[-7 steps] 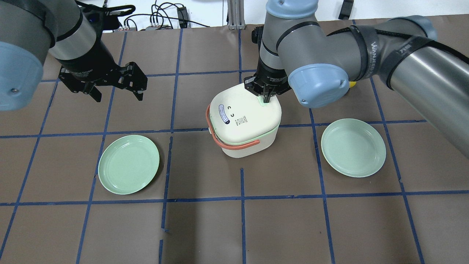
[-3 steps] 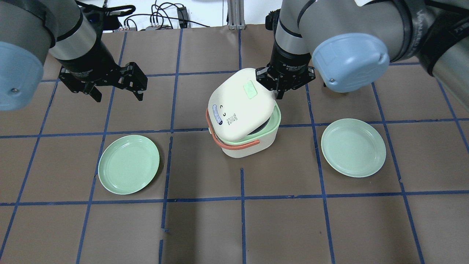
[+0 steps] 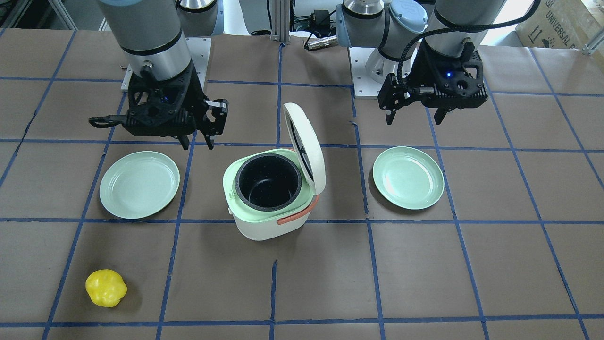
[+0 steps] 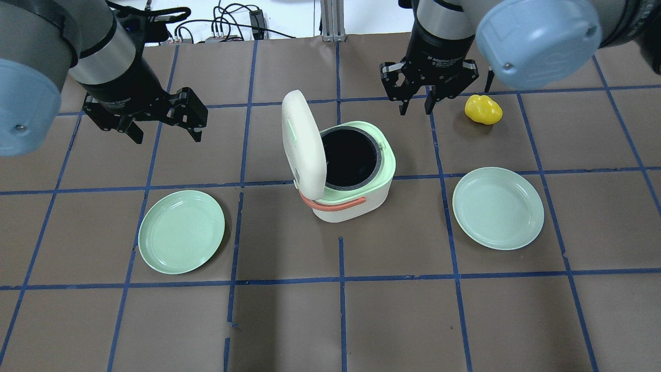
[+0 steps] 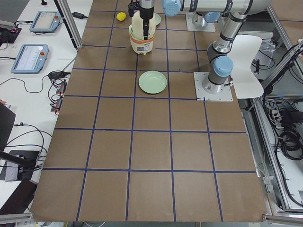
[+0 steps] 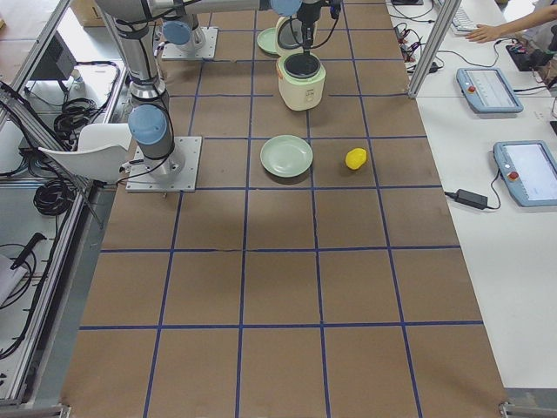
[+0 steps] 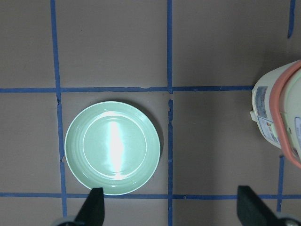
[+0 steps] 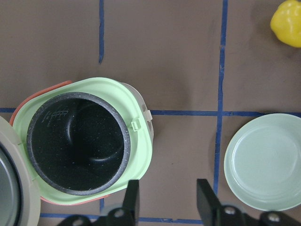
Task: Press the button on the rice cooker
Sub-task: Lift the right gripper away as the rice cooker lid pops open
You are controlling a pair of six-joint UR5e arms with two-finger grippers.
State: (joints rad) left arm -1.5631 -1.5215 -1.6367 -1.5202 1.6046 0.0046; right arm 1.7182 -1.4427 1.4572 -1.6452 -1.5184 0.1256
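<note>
The rice cooker (image 4: 356, 199) sits mid-table between the left plate (image 4: 181, 231) and the right plate (image 4: 498, 207), its lid (image 4: 302, 139) tipped up and the dark pot (image 4: 351, 157) bare. The right gripper (image 4: 415, 111) hangs clear beyond it, near a yellow object (image 4: 483, 109), jaws a little apart and empty — the left gripper (image 4: 169, 138) hovers off aside, jaws spread wide.

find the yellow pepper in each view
front-facing: yellow pepper, lower left
overhead: upper right
exterior left: top edge
exterior right: right of centre
left wrist: not in it
right wrist: top right corner
shared landmark: rice cooker, lid open
</note>
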